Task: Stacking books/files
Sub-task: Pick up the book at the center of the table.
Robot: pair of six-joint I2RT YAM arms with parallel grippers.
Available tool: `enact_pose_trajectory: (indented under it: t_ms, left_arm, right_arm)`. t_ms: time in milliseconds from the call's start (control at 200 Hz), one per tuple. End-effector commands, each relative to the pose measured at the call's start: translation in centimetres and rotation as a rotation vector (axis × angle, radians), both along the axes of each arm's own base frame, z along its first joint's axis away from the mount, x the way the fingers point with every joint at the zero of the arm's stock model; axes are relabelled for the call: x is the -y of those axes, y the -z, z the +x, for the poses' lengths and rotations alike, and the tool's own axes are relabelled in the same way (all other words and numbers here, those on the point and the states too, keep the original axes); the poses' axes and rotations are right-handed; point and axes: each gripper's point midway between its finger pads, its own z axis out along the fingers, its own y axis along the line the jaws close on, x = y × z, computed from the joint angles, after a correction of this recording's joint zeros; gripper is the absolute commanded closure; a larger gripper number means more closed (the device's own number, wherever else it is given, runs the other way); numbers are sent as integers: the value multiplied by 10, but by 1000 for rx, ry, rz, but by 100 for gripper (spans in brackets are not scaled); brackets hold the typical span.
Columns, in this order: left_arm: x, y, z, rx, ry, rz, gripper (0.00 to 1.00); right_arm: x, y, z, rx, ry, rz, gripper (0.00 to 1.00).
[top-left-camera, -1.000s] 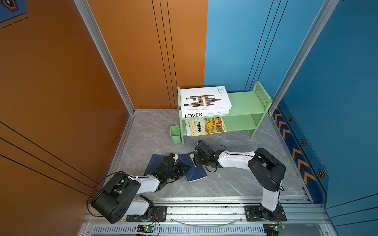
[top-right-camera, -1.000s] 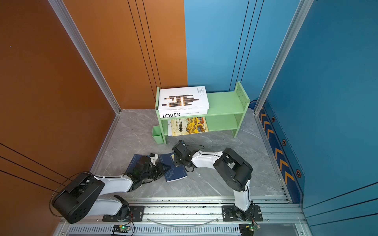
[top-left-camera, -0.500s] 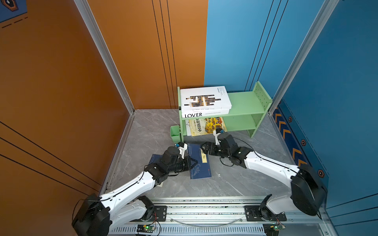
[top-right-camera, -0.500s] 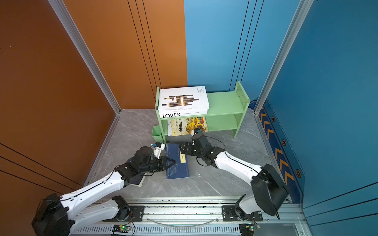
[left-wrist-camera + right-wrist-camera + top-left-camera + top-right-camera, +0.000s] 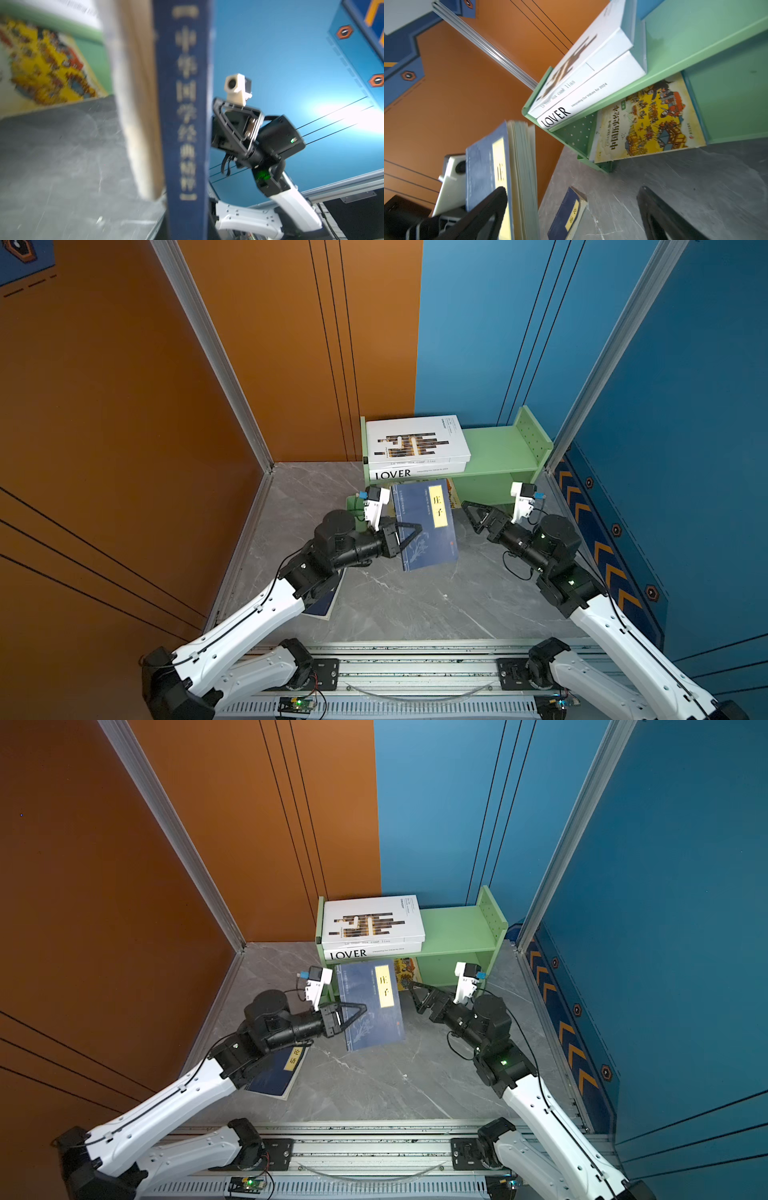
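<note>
A navy book with a yellow label (image 5: 424, 531) (image 5: 370, 1011) hangs tilted above the floor in front of the green shelf (image 5: 498, 448), with my left gripper (image 5: 417, 526) (image 5: 360, 1006) shut on its left edge. Its spine (image 5: 185, 124) fills the left wrist view. My right gripper (image 5: 471, 512) (image 5: 415, 992) stands open to the right of that book, apart from it. A second navy book (image 5: 282, 1069) (image 5: 569, 214) lies on the floor, partly under my left arm. On the shelf's top lies the white barred book (image 5: 415, 439) over the LOVER book (image 5: 415, 472). The yellow picture book (image 5: 648, 124) lies on the lower shelf.
The shelf stands against the back wall, across the seam of its orange and blue halves. A small green cup (image 5: 352, 502) sits at the shelf's left foot. The grey marble floor (image 5: 415, 605) ends at the metal rail (image 5: 415, 672) in front.
My left arm has raised the navy book off the floor and carried it toward the shelf. My right gripper has opened wide and drawn back to the right, away from the book.
</note>
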Motion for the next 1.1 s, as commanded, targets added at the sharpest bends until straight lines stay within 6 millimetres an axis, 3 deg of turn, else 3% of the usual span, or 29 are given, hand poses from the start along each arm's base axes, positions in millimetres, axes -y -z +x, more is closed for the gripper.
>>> enact_pose_trajectory:
  t_ms: [0,65,165,300,446,681,851,991,1092]
  left_arm:
    - [2,-90,6,225,-11,-200,100]
    - [0,-120,7,285,-10,-284,100]
    - [-2,-148,14,333,-36,-351,100]
    - [-16,-166,32,366,-134,-430,100]
    - [-29,-179,43,392,-199,-541,100]
    - [-25,-180,64,333,-174,-664,100]
    - [-18,-169,72,289,-134,-739,100]
    - [-11,-159,77,252,-115,-764,100]
    - [-9,-156,79,239,-107,-781,100]
  right_arm:
    - [-1,-31,-10,77,-48,76,0]
    - [-6,-46,-14,110,-89,116,0]
    - [-7,-66,-23,180,-116,189,0]
    - [-11,-87,-35,249,-165,236,0]
    - [-29,-104,-46,300,-245,265,0]
    - [-61,-118,-50,346,-294,259,0]
    - [-70,-121,-32,338,-243,245,6]
    - [-70,-117,-7,294,-168,255,28]
    - [-71,-118,2,277,-150,292,34]
